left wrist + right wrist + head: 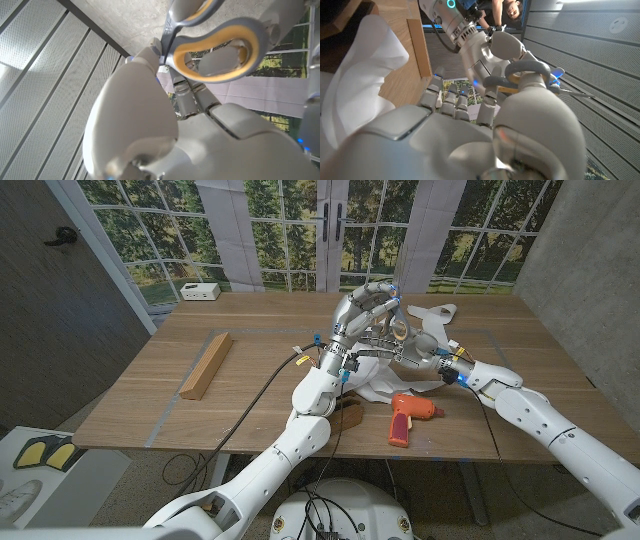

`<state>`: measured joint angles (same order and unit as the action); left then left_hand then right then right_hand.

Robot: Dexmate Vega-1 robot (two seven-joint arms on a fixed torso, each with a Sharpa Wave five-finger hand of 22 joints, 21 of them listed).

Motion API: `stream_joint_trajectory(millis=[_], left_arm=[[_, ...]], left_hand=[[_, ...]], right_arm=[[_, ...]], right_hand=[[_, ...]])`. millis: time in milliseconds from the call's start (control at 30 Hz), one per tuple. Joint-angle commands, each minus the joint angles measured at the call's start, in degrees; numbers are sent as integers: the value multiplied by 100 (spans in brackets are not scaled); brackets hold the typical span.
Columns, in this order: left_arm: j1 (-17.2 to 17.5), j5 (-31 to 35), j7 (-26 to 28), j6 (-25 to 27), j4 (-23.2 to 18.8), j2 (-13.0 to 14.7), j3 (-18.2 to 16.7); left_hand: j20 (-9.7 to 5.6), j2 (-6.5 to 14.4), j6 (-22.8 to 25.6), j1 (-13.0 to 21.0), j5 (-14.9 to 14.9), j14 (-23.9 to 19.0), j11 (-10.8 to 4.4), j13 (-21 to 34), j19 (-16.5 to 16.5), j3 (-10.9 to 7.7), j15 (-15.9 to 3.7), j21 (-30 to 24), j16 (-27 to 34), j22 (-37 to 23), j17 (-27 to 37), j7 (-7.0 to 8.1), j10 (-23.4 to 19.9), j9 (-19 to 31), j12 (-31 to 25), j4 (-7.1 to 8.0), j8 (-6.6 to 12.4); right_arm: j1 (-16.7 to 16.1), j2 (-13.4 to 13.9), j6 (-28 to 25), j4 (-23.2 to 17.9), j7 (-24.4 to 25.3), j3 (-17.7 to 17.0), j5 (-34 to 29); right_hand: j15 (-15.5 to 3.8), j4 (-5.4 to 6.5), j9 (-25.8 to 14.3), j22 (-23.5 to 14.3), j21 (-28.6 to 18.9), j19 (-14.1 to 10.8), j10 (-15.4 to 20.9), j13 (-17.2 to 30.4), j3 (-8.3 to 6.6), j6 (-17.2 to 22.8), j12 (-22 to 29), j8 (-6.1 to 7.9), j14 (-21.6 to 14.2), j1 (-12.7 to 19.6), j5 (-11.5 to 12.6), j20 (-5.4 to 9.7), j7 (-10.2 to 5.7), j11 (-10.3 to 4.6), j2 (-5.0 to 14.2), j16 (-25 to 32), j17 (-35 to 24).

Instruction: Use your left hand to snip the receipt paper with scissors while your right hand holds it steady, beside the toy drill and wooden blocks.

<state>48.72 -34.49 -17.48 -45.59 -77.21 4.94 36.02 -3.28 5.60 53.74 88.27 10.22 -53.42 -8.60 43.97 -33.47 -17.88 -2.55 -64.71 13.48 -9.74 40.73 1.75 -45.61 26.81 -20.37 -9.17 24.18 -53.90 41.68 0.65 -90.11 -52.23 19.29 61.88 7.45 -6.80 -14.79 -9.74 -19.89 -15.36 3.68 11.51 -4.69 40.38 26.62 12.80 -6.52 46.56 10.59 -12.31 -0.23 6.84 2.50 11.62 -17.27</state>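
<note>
Setting: wooden table (250,395) before a backdrop of printed windows and trees, grey panels to either side.

Head view. On the table's left part, one long wooden block (206,365), lying alone. At the far left edge, a small white box (200,291); whether it contains anything cannot be told. Near the front edge, right of centre, an orange toy drill (408,417) on its side. Above the table's middle, the left hand (366,315) is raised and grips the scissors (392,330), its fingertips beside the grey-and-yellow handles. Close against it, the right hand (425,352) reaches in from the right. White receipt paper (385,387) lies crumpled on the table under and behind both hands; whether the right hand pinches it cannot be told. A dark brown item (349,418) sits beside the left forearm, identity unclear.

Left wrist view. Palm side of the left hand (150,125), with a scissors handle loop (220,50), grey outside and yellow inside, at its fingers.

Right wrist view. Palm side of the right hand (470,140), fingers partly curled; white paper (365,75) beside it over the tabletop; the left hand (510,55) beyond, holding the scissors. A person (507,7) shows at the picture's edge.
</note>
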Motion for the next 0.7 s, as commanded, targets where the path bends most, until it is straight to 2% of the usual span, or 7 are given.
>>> stream_joint_trajectory(millis=[33, 67, 133, 300, 367, 500, 700], left_arm=[[-35, 149, 176, -66, -1, 64, 26], [-36, 139, 168, -70, 2, 66, 32], [-34, 142, 179, -81, 11, 65, 36], [-22, 192, 232, -93, -29, 105, 28], [-23, 176, 217, -94, -44, 120, 34], [-23, 201, 212, -100, -64, 139, 57], [-29, 205, 209, -110, -63, 149, 74]], left_hand=[[-805, 29, 56, 15, 40, -479, 1, 7, -42, -17, -960, -4, 16, -20, 28, 1, -71, -11, -52, -23, -19], [-806, 26, 56, 14, 40, -481, -4, 5, -43, -15, -960, -4, 18, -20, 30, -4, -74, -12, -52, -23, -20], [-803, 32, 59, 13, 41, -477, 1, -2, -41, -17, -956, -2, 14, -21, 27, 3, -78, -18, -49, -19, -23], [-801, 23, 59, 6, 39, -480, -2, 2, -44, -8, -964, -5, 18, -24, 31, 6, -78, -28, -53, -16, -33], [-797, 31, 52, 5, 40, -476, -4, 1, -42, -10, -963, -5, 13, -24, 28, 9, -74, -33, -51, -12, -39], [-798, 29, 62, 6, 40, -471, -13, 4, -41, -10, -958, -1, 11, -23, 29, 14, -74, -40, -53, -13, -42], [-800, 25, 73, 6, 38, -475, -14, 4, -45, -4, -964, 1, 19, -23, 37, 24, -79, -47, -56, -13, -44]], right_arm=[[-5, 200, 209, -106, 18, 7, -236], [5, 163, 227, -55, -59, 11, -183], [34, 132, 236, 6, -178, 33, -139], [145, 174, 381, 90, -386, 119, -319], [189, 203, 442, 98, -447, 153, -407], [319, 204, 450, 178, -691, 247, -440], [420, 172, 448, 308, -939, 313, -394]], right_hand=[[20, -59, -28, -30, 45, 73, -24, -36, -3, -79, -54, -8, 70, 132, -2, -4, 55, -32, 14, -18, 26], [29, -74, -33, -30, 70, 95, -6, -41, -16, -42, -68, 10, 81, 161, 0, -3, 36, -36, 22, -17, 43], [-33, -146, -78, -32, 171, 138, 102, -58, -119, 156, -138, 109, 118, 362, 9, 6, -74, -157, 127, 2, 129], [-147, -197, -206, -32, 335, 270, 232, -64, -223, 390, -232, 256, 201, 578, -6, 1, -288, -269, 227, 2, 245], [-163, -200, -268, -32, 399, 327, 267, -63, -244, 487, -271, 321, 302, 627, -14, 3, -262, -293, 244, -24, 287], [-198, -195, -388, -32, 551, 530, 183, -61, -274, 411, -396, 342, 513, 695, -27, 0, -371, -391, 272, -64, 355], [-177, -187, -496, -31, 659, 664, 98, -58, -294, 338, -505, 361, 669, 737, -32, 2, -381, -322, 294, -77, 406]])
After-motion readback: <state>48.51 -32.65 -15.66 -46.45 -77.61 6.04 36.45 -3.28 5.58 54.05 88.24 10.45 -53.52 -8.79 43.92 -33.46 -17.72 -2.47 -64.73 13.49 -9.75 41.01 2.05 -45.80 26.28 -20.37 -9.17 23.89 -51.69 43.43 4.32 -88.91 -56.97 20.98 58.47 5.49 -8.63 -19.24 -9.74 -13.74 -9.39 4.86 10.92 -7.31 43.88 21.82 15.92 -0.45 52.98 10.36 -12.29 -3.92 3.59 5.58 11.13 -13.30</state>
